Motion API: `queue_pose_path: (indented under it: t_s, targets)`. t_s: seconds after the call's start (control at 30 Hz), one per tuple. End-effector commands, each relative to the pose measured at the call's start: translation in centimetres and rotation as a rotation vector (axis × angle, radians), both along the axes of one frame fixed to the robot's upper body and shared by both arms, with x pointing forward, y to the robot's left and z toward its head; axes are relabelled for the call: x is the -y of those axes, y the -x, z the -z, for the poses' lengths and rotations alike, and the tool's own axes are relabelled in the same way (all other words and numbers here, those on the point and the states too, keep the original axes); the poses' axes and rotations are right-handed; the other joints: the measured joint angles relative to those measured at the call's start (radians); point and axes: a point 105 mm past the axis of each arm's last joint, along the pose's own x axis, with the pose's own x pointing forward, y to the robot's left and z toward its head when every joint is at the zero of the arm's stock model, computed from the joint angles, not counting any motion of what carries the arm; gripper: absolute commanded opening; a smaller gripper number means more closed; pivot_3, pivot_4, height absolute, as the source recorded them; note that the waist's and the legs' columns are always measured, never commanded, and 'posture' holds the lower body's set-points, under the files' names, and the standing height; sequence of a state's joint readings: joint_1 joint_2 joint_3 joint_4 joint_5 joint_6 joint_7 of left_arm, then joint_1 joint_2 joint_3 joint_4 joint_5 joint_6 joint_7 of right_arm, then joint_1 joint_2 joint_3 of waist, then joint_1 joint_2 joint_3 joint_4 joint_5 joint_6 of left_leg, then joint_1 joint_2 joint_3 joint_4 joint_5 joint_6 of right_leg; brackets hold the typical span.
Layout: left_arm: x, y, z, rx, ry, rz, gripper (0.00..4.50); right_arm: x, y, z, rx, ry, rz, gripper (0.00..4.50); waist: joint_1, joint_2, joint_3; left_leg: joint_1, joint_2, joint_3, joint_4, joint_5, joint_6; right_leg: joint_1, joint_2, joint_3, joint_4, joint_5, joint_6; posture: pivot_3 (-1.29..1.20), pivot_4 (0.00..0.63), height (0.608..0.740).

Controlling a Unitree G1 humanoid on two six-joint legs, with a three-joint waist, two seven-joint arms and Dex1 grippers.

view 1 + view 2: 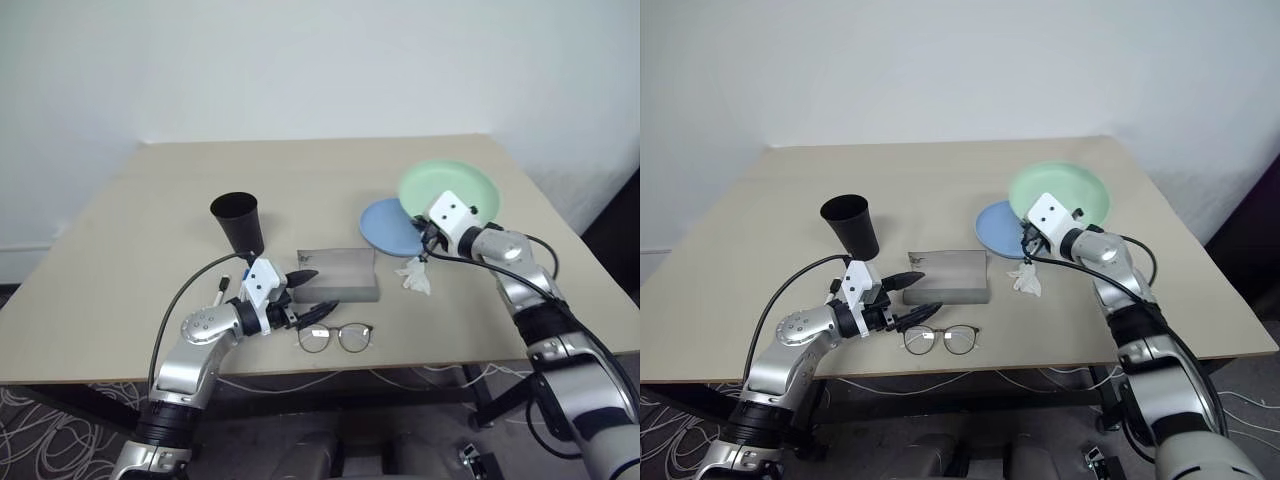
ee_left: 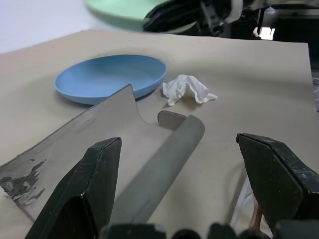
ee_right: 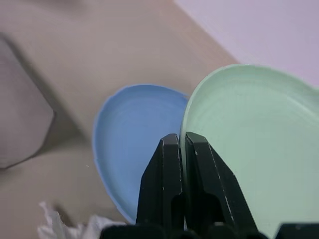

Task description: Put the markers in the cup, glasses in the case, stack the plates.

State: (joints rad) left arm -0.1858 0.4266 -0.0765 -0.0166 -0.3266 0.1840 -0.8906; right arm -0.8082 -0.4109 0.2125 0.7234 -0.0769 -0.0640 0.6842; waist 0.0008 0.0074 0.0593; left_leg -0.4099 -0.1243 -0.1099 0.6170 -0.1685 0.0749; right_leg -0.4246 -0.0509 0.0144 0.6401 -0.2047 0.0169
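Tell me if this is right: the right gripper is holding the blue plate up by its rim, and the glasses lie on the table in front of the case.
Not quite. The right gripper holds the green plate, not the blue plate, which lies on the table; the right wrist view shows this. The glasses do lie in front of the case.

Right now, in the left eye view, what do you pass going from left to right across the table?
Cup → glasses → blue plate → green plate.
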Motion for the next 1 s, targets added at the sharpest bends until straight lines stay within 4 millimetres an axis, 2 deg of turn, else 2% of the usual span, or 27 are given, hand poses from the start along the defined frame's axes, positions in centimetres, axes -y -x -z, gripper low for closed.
queue_pose_path:
  t_s: [0.03, 0.37, 0.4, 0.5, 0.63, 0.83, 1.0]
  targets:
    - [-0.3, -0.1, -1.3, 0.059, 0.0, -0.015, 3.92, -1.5, -0.8, -2.0, 0.054, -0.018, -0.092, 0.04, 0.0, 0.0, 0.0, 0.0, 0.0, 0.0, 0.0, 0.0, 0.0, 0.0, 0.0, 0.0, 0.0, 0.001, -0.002, 0.0, 0.0, 0.738]
    - [-0.5, 0.3, -1.3, 0.066, 0.002, -0.046, 3.92, -3.6, -1.0, -0.8, -0.022, -0.026, -0.167, 0.04, 0.0, 0.001, 0.0, 0.004, 0.0, -0.001, -0.003, 0.002, -0.003, 0.0, 0.002, 0.001, 0.002, 0.002, -0.004, 0.0, 0.0, 0.738]
    - [-0.5, 0.3, -1.3, 0.066, 0.003, -0.047, 3.92, -3.7, -1.1, -0.8, -0.019, -0.026, -0.164, 0.49, 0.0, 0.001, 0.0, 0.005, 0.0, 0.0, -0.004, 0.002, -0.004, 0.001, 0.002, 0.002, 0.002, 0.002, -0.004, 0.0, 0.0, 0.738]
    - [-0.6, 0.4, -1.3, 0.066, 0.002, -0.052, 3.92, -3.8, -1.3, -1.1, -0.008, -0.05, -0.147, 1.28, 0.0, 0.001, 0.0, 0.008, 0.0, 0.0, -0.007, 0.003, -0.005, 0.001, 0.003, 0.003, 0.002, 0.002, -0.003, 0.0, 0.0, 0.738]
    - [-0.6, 0.4, -1.4, 0.066, 0.001, -0.054, 3.92, -3.5, -1.6, -1.7, 0.024, -0.073, -0.126, 2.69, 0.0, 0.001, 0.0, 0.014, 0.0, -0.001, -0.01, 0.003, -0.006, 0.005, 0.002, 0.004, 0.003, 0.001, -0.005, 0.0, 0.0, 0.738]
    - [-0.5, 0.2, -1.6, 0.071, 0.002, -0.05, 3.92, -1.3, -1.7, -2.8, 0.035, -0.104, -0.092, 2.69, 0.0, 0.002, 0.0, 0.014, 0.0, -0.001, -0.01, 0.003, -0.006, 0.005, 0.002, 0.005, 0.004, 0.001, -0.006, 0.0, 0.0, 0.738]
    - [-0.6, 0.0, -1.6, 0.071, 0.0, -0.046, 3.92, 0.9, -0.8, -2.3, -0.035, -0.154, -0.058, 2.69, 0.001, 0.001, 0.0, 0.014, 0.0, -0.001, -0.01, 0.003, -0.006, 0.005, 0.002, 0.005, 0.004, 0.001, -0.006, 0.0, 0.0, 0.738]
